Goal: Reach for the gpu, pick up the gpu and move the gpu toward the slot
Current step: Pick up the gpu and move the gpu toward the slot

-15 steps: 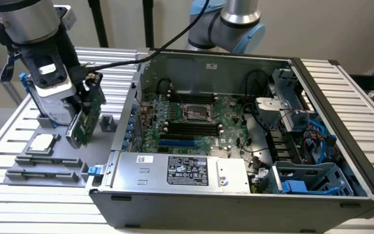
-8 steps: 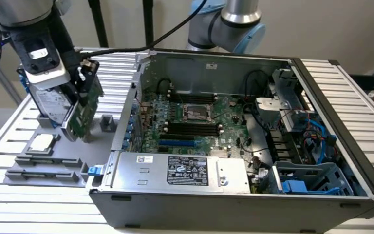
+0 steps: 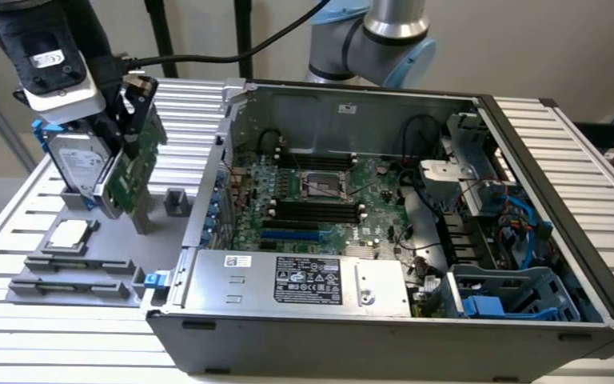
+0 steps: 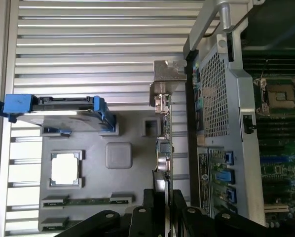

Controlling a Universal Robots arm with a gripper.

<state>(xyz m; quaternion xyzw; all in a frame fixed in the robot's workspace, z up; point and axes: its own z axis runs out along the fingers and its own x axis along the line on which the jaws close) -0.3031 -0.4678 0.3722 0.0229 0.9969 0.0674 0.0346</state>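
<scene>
Black claw [image 4: 162,200] clenched on the thin green circuit-board gpu [image 4: 165,148], seen edge-on above the grey moulded tray [image 4: 132,182], at the exterior view's left of the open computer case [image 3: 318,344]. Contact between card and tray cannot be told.

A ribbed metal counter [image 3: 195,104] is carrying two things directly. An open computer case [image 3: 392,340] is taking up most of it. A flat grey parts tray [image 3: 115,244] is lying just beside the case, on the exterior view's left. Bare slats are showing beyond the case on the exterior view's right.
</scene>
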